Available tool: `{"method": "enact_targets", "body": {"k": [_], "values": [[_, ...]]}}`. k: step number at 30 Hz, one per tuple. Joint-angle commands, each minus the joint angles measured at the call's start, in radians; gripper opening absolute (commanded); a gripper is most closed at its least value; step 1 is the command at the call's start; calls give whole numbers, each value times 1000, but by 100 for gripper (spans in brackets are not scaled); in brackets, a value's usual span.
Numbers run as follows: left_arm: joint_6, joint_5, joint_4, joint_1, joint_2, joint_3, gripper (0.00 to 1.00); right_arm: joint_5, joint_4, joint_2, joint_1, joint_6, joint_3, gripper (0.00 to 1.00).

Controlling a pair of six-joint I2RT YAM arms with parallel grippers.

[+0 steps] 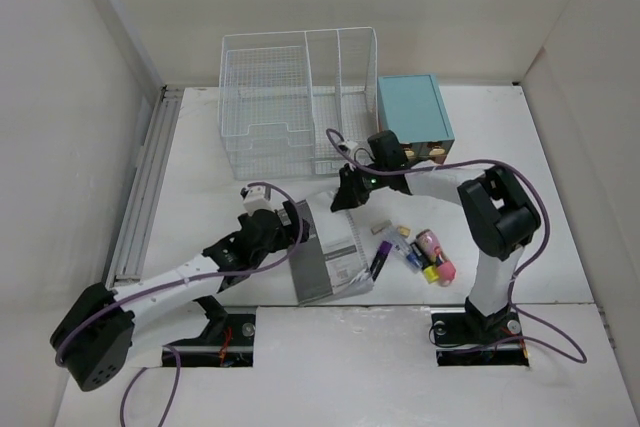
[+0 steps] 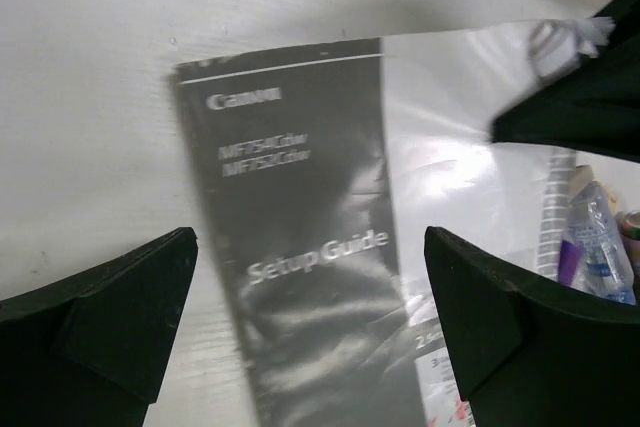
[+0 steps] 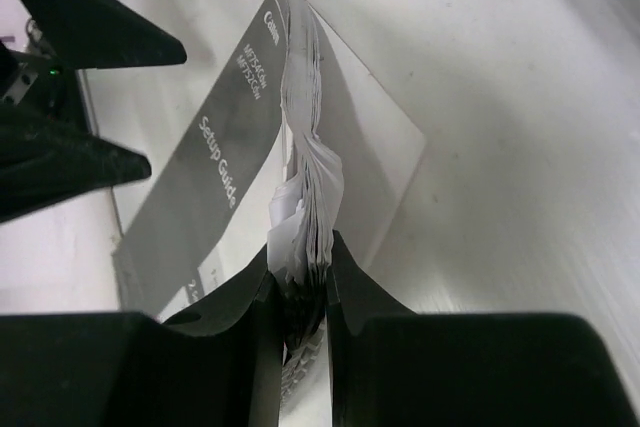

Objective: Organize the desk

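Observation:
A grey and white Setup Guide booklet [image 1: 335, 252] lies on the white desk [image 1: 200, 177] in the middle. My right gripper [image 1: 347, 197] is at the booklet's far edge. In the right wrist view it [image 3: 300, 267] is shut on a fanned bunch of pages [image 3: 305, 182], and that edge is lifted. My left gripper [image 1: 298, 225] is at the booklet's left edge. In the left wrist view it [image 2: 310, 327] hangs open over the cover [image 2: 300, 227], with nothing between its fingers.
A white wire-mesh organizer [image 1: 295, 97] and a teal drawer box [image 1: 412, 109] stand at the back. A purple marker [image 1: 383, 259], a small eraser [image 1: 380, 228] and pink and yellow items [image 1: 436, 257] lie right of the booklet. A ribbed rail [image 1: 140, 187] runs along the left edge.

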State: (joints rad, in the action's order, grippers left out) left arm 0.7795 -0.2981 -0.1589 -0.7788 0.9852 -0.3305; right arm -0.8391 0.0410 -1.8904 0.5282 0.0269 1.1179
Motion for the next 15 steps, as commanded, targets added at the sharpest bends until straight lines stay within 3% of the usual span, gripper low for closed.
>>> {"method": "enact_targets", "body": {"k": [1,7,15], "values": [[13,-45,76,-2,-84,-4,96,-103,25,141,-65,-59,59,0],[23,25,-63,7,-148,120,96,-253,34,200,-143,-59,68,0],[-43,237,-485,41,-146,268,95,-457,34,200,-152,-29,68,0]]}}
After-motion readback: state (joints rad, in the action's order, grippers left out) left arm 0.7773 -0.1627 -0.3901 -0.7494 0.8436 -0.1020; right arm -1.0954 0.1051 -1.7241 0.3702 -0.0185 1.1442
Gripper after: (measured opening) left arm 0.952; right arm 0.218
